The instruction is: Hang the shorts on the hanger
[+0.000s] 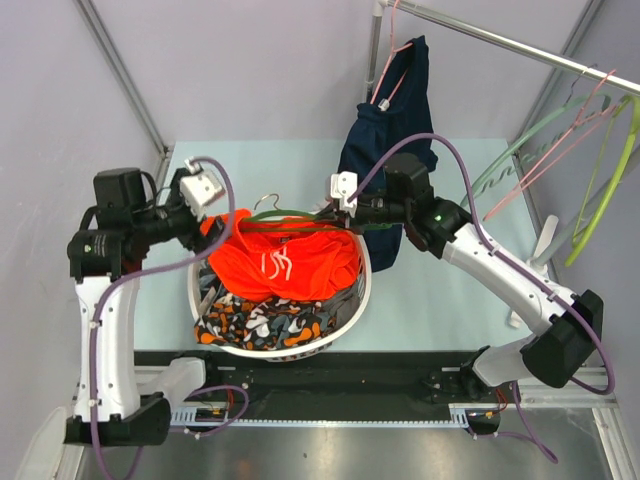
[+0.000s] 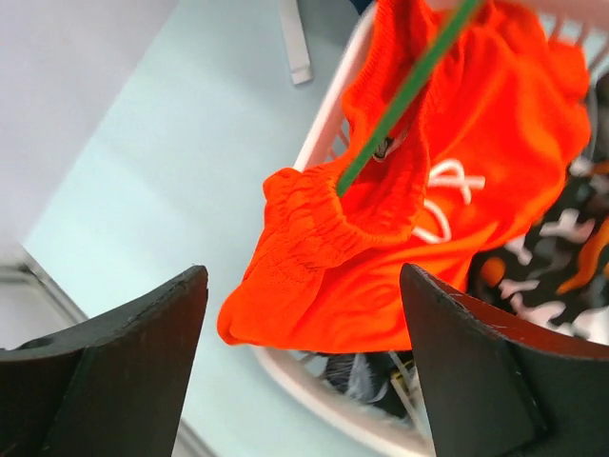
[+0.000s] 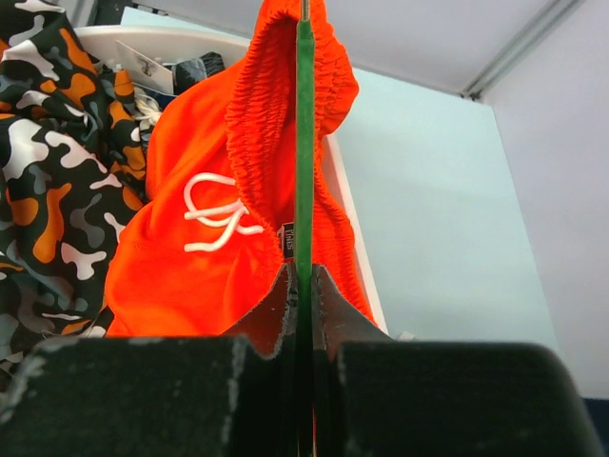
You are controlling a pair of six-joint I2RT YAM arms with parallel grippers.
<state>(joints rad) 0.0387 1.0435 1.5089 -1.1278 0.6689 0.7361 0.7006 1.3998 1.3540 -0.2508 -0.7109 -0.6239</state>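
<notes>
Fingers of the left gripper stand wide apart and grip nothing; the orange fabric hangs beyond them, out of contact. Fingers of the right gripper are pressed together on the green bar of the hanger.

Table: carries one white laundry basket between the two arms.

Shorts: draped over the basket's contents, on top of a camouflage-patterned cloth. In the left wrist view the green bar enters the waistband opening and the elastic bunches around it. In the right wrist view the waistband wraps the bar's far portion.

Hanger: held roughly level above the basket's far rim, hook pointing rearward, clamped at the end nearest the right arm.

Step in hand, as judged: threading the waistband onto the hanger. One end looks seated; most of the garment lies in the basket.

Next move, as judged: the left gripper takes the slack waistband near the drawstring and stretches it outward over the bar's free end. Requirements: a firm right-hand clamp, a level bar, and a gentle pull so the seated end does not slip off.
</notes>
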